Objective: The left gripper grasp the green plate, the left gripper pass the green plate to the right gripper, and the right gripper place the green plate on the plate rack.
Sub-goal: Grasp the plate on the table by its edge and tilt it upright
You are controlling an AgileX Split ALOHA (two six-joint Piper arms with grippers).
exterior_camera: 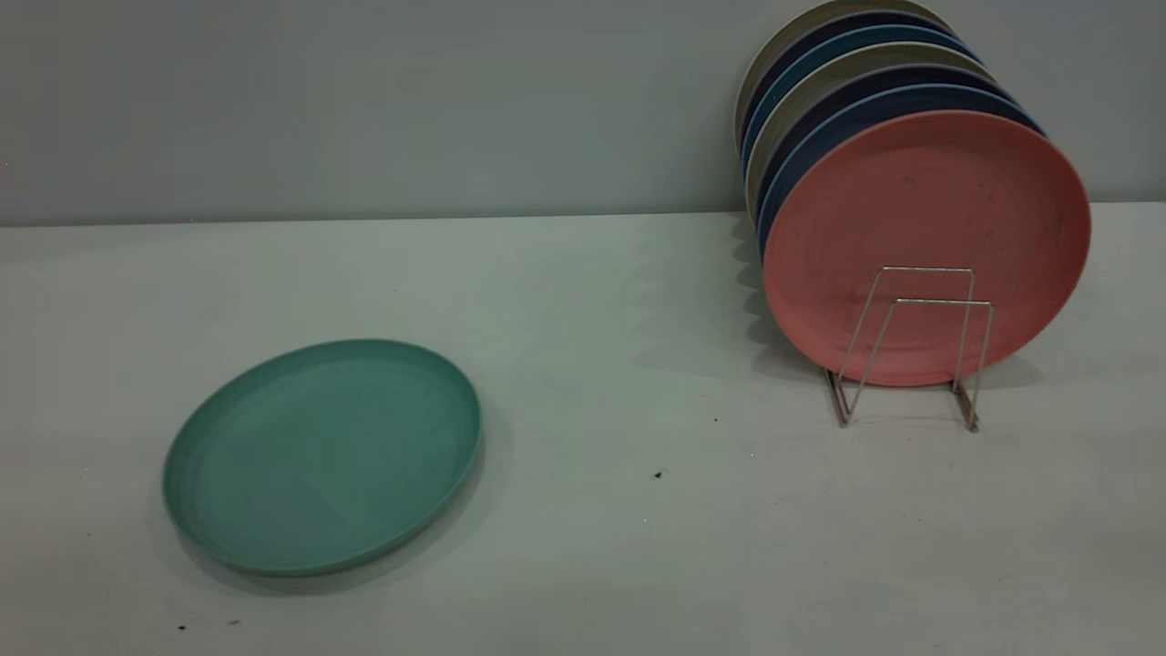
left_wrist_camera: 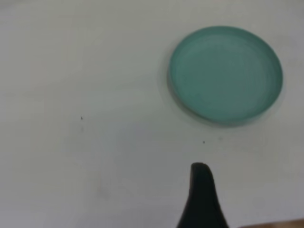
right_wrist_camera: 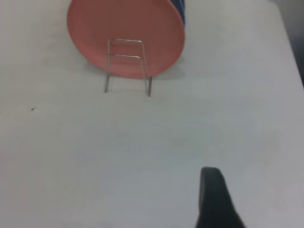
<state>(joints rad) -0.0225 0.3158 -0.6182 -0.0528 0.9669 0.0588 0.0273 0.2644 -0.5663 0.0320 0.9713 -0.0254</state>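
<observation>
The green plate (exterior_camera: 323,456) lies flat on the table at the front left; it also shows in the left wrist view (left_wrist_camera: 226,73). The plate rack (exterior_camera: 915,346) stands at the right, its two front wire loops empty; it also shows in the right wrist view (right_wrist_camera: 127,66). Neither gripper shows in the exterior view. One black tip of my left gripper (left_wrist_camera: 202,190) shows above bare table, well short of the green plate. One black tip of my right gripper (right_wrist_camera: 213,194) shows above bare table, well short of the rack.
A salmon-pink plate (exterior_camera: 925,237) stands upright in the rack, with several blue, dark and beige plates (exterior_camera: 820,91) stacked behind it against the grey wall. The table's right edge (right_wrist_camera: 289,42) lies beyond the rack.
</observation>
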